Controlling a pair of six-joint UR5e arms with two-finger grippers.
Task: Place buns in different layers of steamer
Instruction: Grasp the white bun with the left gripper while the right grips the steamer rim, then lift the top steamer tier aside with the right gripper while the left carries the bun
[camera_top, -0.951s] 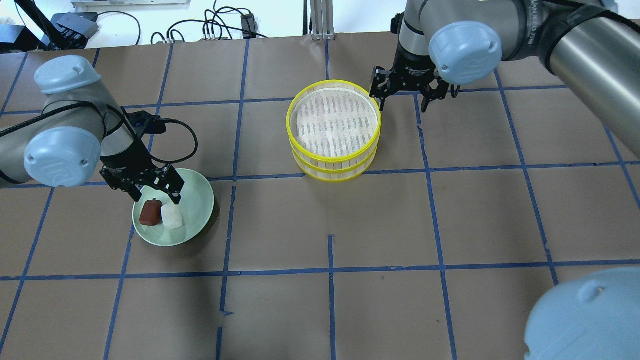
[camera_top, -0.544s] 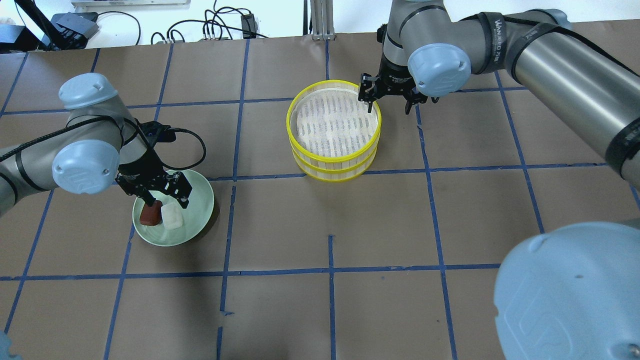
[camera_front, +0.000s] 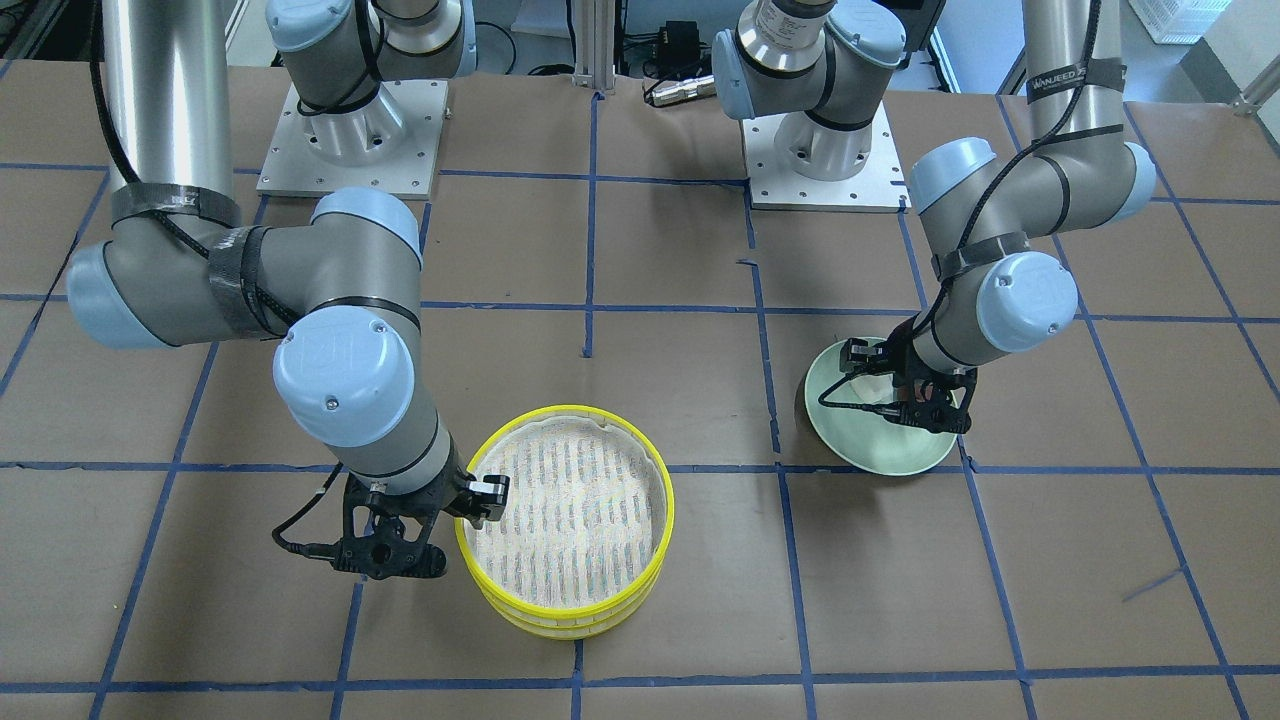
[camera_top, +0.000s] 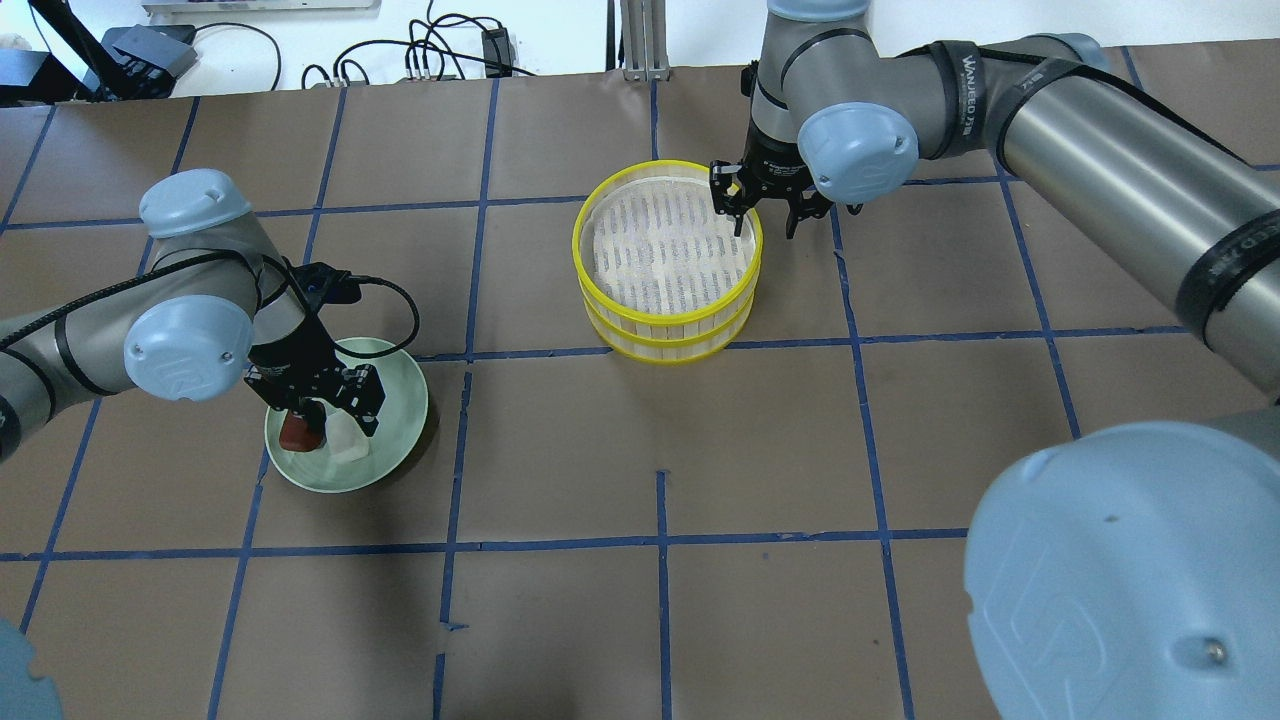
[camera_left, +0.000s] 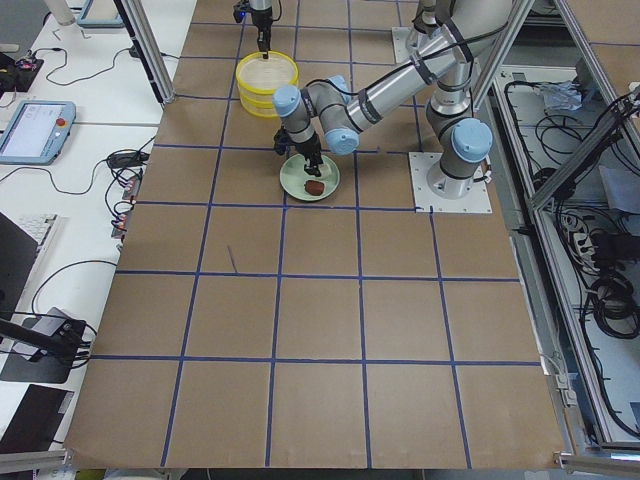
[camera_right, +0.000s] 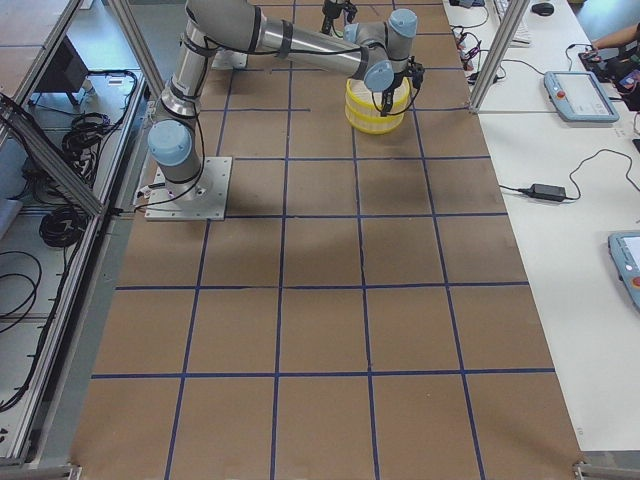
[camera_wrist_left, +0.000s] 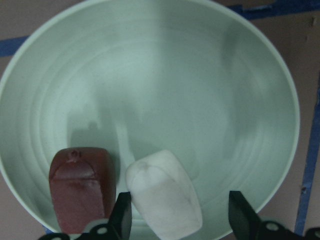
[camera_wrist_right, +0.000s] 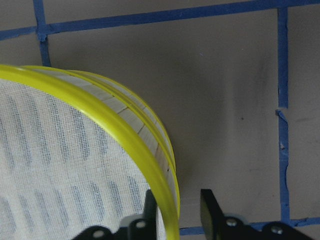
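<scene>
The steamer (camera_top: 665, 262), two stacked yellow-rimmed trays with nothing in the top one, stands at the table's middle; it also shows in the front view (camera_front: 570, 520). My right gripper (camera_top: 763, 222) is open, one finger inside and one outside the top tray's far-right rim (camera_wrist_right: 100, 115); a small gap shows at the outer finger. The white bun (camera_wrist_left: 162, 192) and the brown bun (camera_wrist_left: 80, 185) lie side by side on the pale green plate (camera_top: 400, 395). My left gripper (camera_top: 335, 420) is open and low over the plate, its fingers either side of the white bun (camera_top: 342, 442). The brown bun (camera_top: 296, 433) is just outside them.
Brown paper with blue tape lines covers the table (camera_top: 660, 450). The plate (camera_front: 870, 445) sits about one grid square from the steamer. Cables and boxes lie beyond the table's far edge (camera_top: 430, 50).
My left gripper has come down over the plate until its fingers stand around the white bun. My right gripper has moved left and down onto the steamer's rim, its jaws narrower.
</scene>
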